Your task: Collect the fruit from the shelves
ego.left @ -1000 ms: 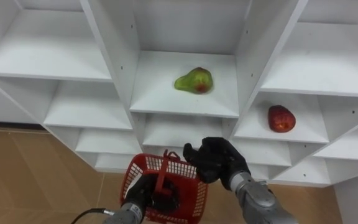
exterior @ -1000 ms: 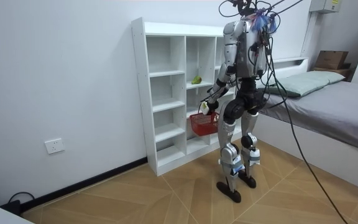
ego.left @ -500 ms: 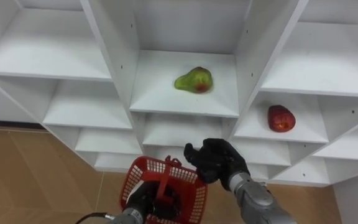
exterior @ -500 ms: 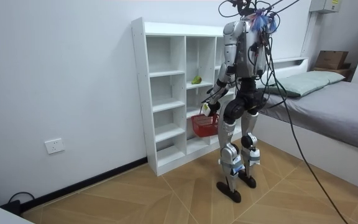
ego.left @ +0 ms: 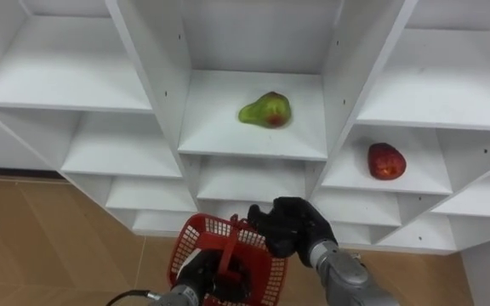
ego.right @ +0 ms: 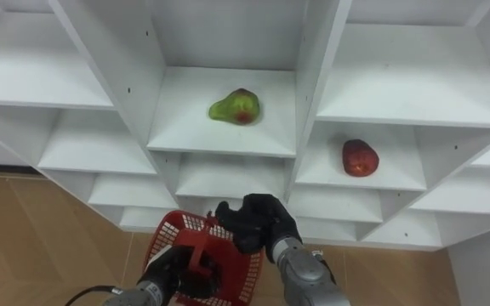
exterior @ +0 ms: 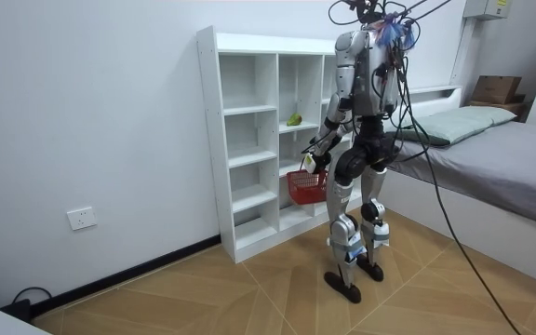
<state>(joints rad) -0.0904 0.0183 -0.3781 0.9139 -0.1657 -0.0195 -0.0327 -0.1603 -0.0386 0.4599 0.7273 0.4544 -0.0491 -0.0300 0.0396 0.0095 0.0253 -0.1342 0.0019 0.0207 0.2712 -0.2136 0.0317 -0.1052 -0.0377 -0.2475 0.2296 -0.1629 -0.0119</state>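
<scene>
Left hand (ego.left: pixel 196 270) grasps the basket's (ego.left: pixel 187 245) handle. Right hand (ego.left: pixel 289 228) is closed, empty, at its rim. Green fruit (ego.left: pixel 265 110) and red fruit (ego.left: pixel 385 161) lie in the closet (ego.left: pixel 147 76).

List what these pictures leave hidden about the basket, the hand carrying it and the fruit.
Red plastic mesh basket: lower part cut off by the eye views' bottom edge, contents unclear.
Left hand: its hold on the handle is partly covered by the handle.
Round red fruit: in the room view the robot's body hides it.
Green, red-blushed fruit: a speck in the room view.
</scene>
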